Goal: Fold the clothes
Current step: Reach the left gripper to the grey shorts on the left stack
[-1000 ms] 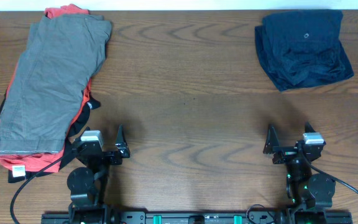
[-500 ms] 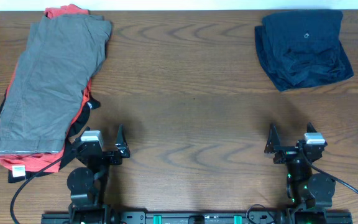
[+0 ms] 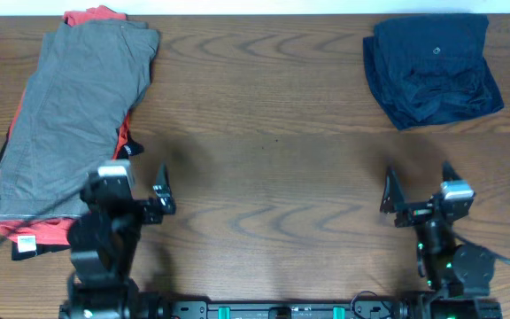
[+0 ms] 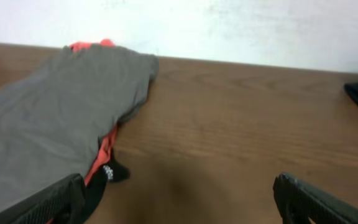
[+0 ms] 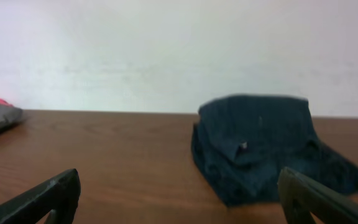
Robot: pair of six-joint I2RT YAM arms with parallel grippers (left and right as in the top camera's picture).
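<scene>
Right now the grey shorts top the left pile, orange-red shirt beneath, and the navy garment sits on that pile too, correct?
No. The navy garment lies alone at the far right of the table, apart from the pile; the overhead view shows it. The grey shorts do top the left pile, the orange-red shirt beneath.

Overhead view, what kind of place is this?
Probably a robot lab bench, not a home: a wooden table against a plain white wall, a left arm and right arm at its near edge, and a grey pile and navy bundle of clothes.
</scene>
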